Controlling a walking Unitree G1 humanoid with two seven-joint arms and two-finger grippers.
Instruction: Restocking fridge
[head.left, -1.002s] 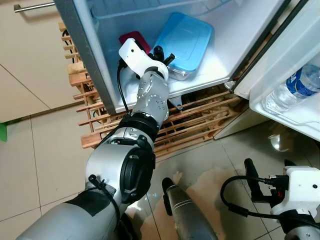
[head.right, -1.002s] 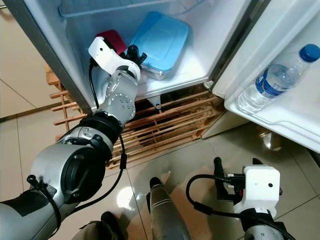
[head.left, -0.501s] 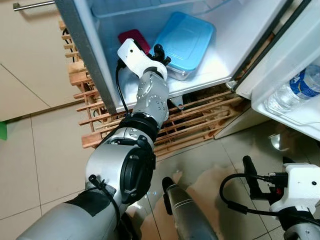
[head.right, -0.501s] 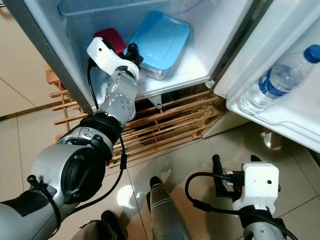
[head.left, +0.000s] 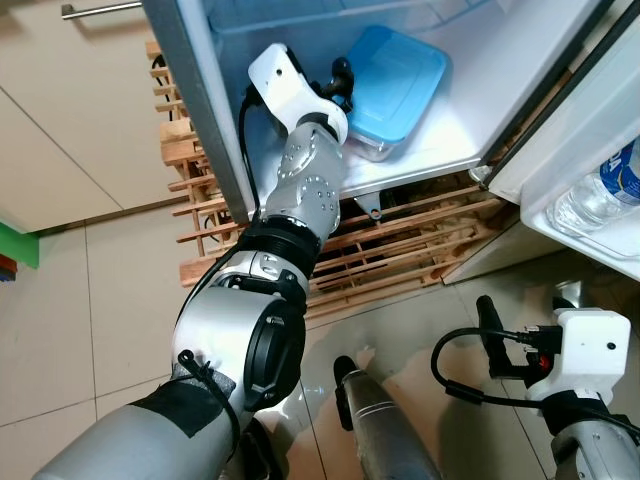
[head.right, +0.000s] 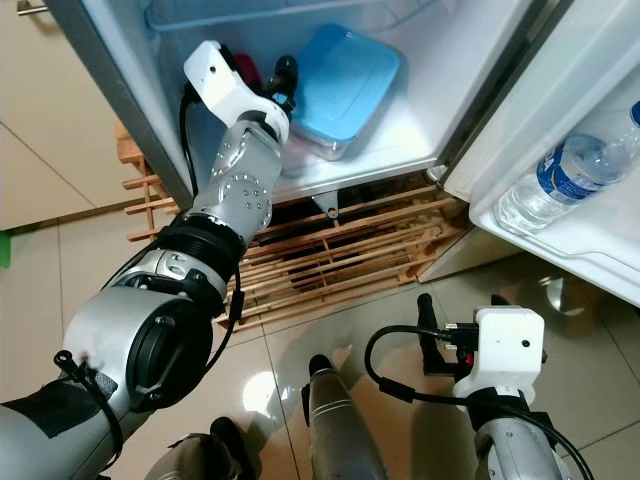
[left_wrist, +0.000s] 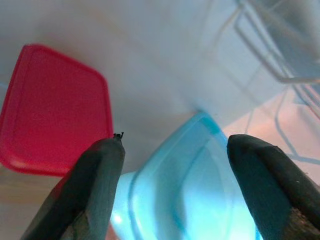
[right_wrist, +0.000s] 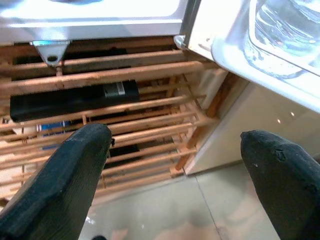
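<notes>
Left gripper: fingers apart, empty, inside the fridge above the blue box.
Right gripper: apart, empty, low by the floor.
Stocked: blue box, red box on the shelf; bottle in the door.
Left: likely close on the blue box's edge.

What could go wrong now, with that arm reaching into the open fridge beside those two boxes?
The open left gripper sits just above the blue-lidded rectangular food box, right beside the red-lidded square box. Closing or pushing on, one black finger could catch the red box and shove it aside. The blue box also lies near the front edge of the white fridge shelf, so a poor grip might drag it out onto the wooden slatted pallet below.
</notes>
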